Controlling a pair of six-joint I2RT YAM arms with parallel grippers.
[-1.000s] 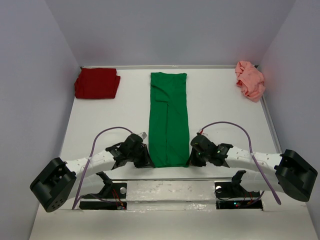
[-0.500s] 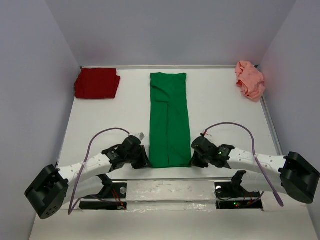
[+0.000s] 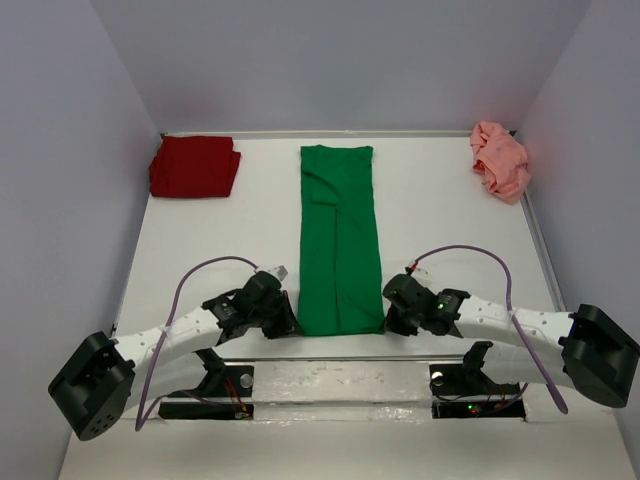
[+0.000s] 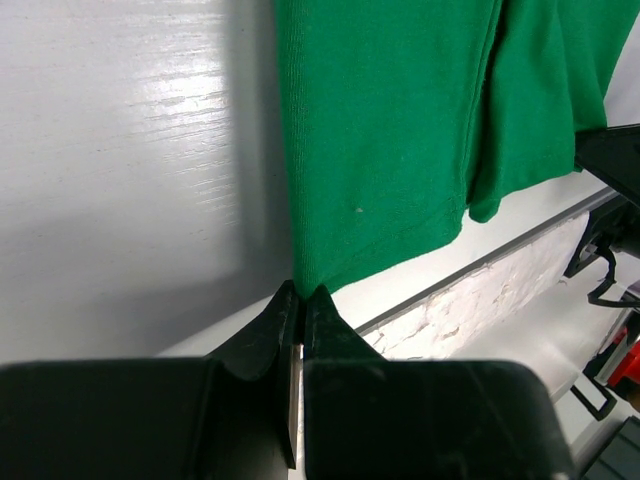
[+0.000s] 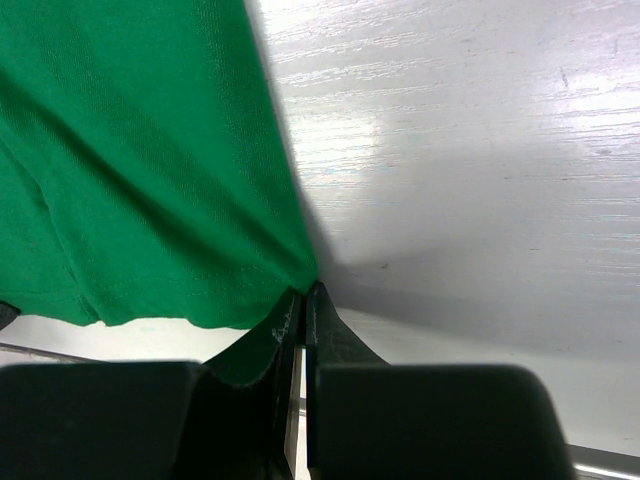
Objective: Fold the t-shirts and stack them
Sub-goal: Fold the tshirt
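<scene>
**Occlusions and cut-offs: green t-shirt [image 3: 338,240] pinched at both near corners**

From above, the bodies of the left gripper [image 3: 284,318] and right gripper [image 3: 392,318] covered the shirt's two near corners, so neither the fingertips nor the pinched cloth could be seen there. In the left wrist view the corner vanished between the closed fingers [image 4: 270,330]; the shirt ran off the top and right edges, and dark hardware [image 4: 612,160] at the right edge was cropped and unidentifiable. In the right wrist view the shirt was cut by the top and left edges. The red t-shirt [image 3: 194,166] and pink t-shirt [image 3: 500,160] appeared too small to count their layers.
</scene>
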